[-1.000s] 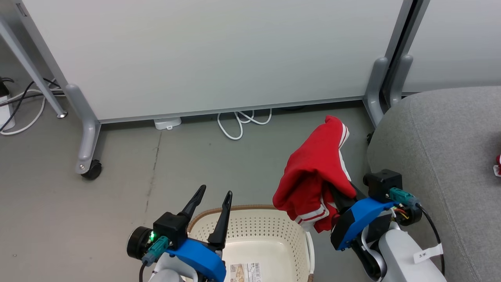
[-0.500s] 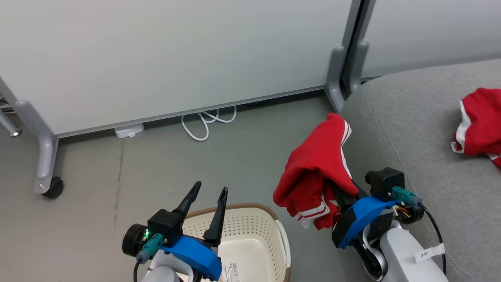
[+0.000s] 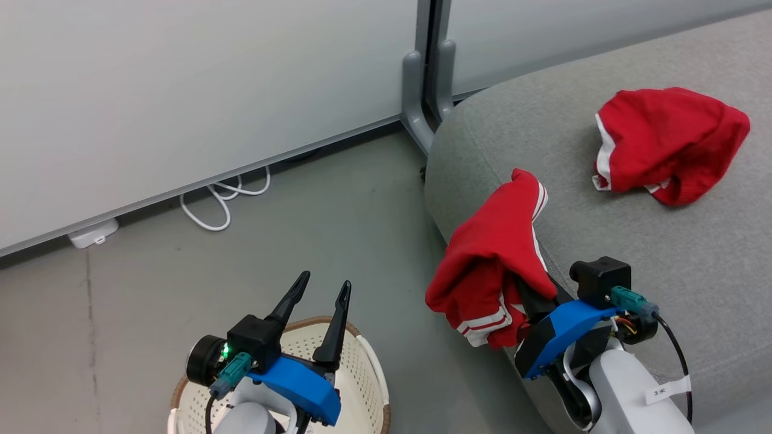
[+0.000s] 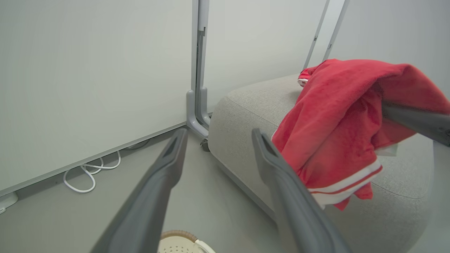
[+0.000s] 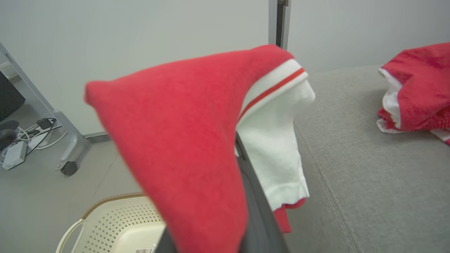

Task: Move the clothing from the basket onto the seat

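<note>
Head view is showing the right tool (image 3: 534, 301) clenching on the striped garment (image 3: 488, 253), its dark fingers pointing up and to the left with the red cloth draping over them like a tent, so their tips are staying hidden. The garment is hanging over the rounded edge of the grey sofa (image 3: 663, 241), partly above the cushion and partly above the floor (image 3: 301, 229), its white-banded hem dangling at the low end. Right wrist view is showing the same striped garment (image 5: 182, 123) spilling to both sides of the closed fingers, red on one side and white lining on the other, with the sofa (image 5: 369, 175) beyond it. A second red garment (image 3: 669, 141) with white trim is lying crumpled on the sofa cushion, well apart from the held one, and is also appearing in the right wrist view (image 5: 418, 84). The left tool (image 3: 325, 280) is hovering released above the cream basket (image 3: 362, 374), fingers spread and grasping nothing; left wrist view is showing that tool (image 4: 218, 133) with floor between its fingers and the basket rim (image 4: 179, 242) just below. A white cable (image 3: 220, 202) is lying looped on the floor beside the partition panels (image 3: 211, 90).
</note>
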`<state>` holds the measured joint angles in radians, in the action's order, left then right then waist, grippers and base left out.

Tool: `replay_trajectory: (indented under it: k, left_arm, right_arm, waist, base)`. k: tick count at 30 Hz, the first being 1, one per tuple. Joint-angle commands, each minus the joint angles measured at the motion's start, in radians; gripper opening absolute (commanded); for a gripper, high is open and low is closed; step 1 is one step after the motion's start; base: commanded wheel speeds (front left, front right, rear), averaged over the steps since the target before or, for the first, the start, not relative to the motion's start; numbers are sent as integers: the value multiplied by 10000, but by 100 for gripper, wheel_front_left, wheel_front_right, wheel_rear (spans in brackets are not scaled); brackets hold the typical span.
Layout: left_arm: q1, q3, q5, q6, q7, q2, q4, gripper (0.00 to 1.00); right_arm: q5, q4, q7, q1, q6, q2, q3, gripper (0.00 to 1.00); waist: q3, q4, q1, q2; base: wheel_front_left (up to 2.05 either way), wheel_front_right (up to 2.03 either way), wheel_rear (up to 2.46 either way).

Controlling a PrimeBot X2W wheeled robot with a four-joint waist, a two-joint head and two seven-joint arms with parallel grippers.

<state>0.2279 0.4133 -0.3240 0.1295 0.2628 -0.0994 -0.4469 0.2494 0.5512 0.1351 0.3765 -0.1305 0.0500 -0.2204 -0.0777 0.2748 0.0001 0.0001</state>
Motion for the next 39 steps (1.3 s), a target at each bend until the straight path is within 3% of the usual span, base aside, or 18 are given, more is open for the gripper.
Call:
replay_trajectory:
  k: [1, 17, 30, 39]
  left_arm:
    - [199, 8, 50, 15, 29, -104, 4, 100]
    - [217, 87, 29, 15, 29, -159, -49, 100]
    - [337, 241, -39, 16, 29, -229, -60, 100]
    - [537, 250, 57, 16, 29, -373, 97, 100]
  right_arm:
    - [93, -25, 90, 58, -3, 8, -4, 0]
    - [233, 170, 298, 18, -5, 7, 50, 0]
    - [293, 206, 342, 161, -5, 7, 249, 0]
    - [-456, -356, -211, 1448, -5, 90, 1246, 0]
  waist:
    - [-133, 481, -1, -1]
    - [-220, 1481, -1, -1]
    - [-284, 1355, -1, -1]
    - [-796, 1193, -1, -1]
  base:
    - [0, 0, 0]
    - [0, 0, 0]
    - [0, 0, 0]
    - [0, 0, 0]
